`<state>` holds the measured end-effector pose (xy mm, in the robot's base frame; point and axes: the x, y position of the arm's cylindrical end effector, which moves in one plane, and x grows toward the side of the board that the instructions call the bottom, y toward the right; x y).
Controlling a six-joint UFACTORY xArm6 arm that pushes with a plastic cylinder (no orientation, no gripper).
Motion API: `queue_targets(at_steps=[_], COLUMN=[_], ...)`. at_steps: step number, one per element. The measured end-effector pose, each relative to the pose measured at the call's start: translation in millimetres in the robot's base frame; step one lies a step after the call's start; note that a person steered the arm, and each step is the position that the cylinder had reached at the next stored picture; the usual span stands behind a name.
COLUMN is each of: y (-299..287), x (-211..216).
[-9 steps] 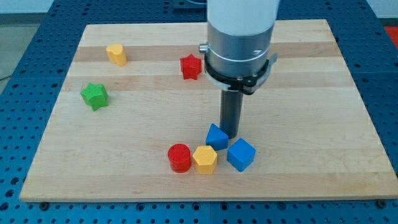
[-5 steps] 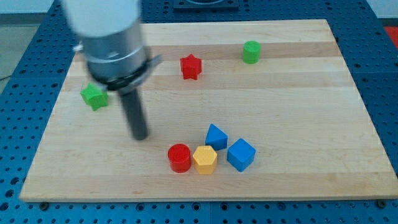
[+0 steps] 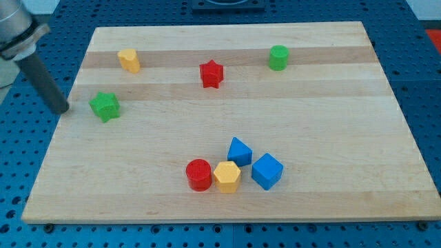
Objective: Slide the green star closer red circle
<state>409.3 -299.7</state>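
The green star point(image 3: 105, 106) lies near the board's left edge. The red circle point(image 3: 199, 174) lies low in the middle, touching a yellow hexagon point(image 3: 227, 177). My tip point(image 3: 60, 109) is just off the board's left edge, left of the green star with a small gap between them. The rod slants up to the view's top left corner.
A blue block point(image 3: 239, 151) and a blue cube point(image 3: 267, 171) sit right of the yellow hexagon. A red star point(image 3: 211, 74), a yellow block point(image 3: 128, 60) and a green cylinder point(image 3: 278, 58) lie near the top of the wooden board point(image 3: 331, 124).
The rod has swept from beside the blue blocks far to the left, past the green star to the board's left edge. No block has moved.
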Motion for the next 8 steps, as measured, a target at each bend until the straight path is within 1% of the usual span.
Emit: queue_targets(at_steps=[1,2,3,4,5,6,7,8], y=[62,154,179,120,43,46,136,205], x=[-15,21,30,-2,-10,9,39,51])
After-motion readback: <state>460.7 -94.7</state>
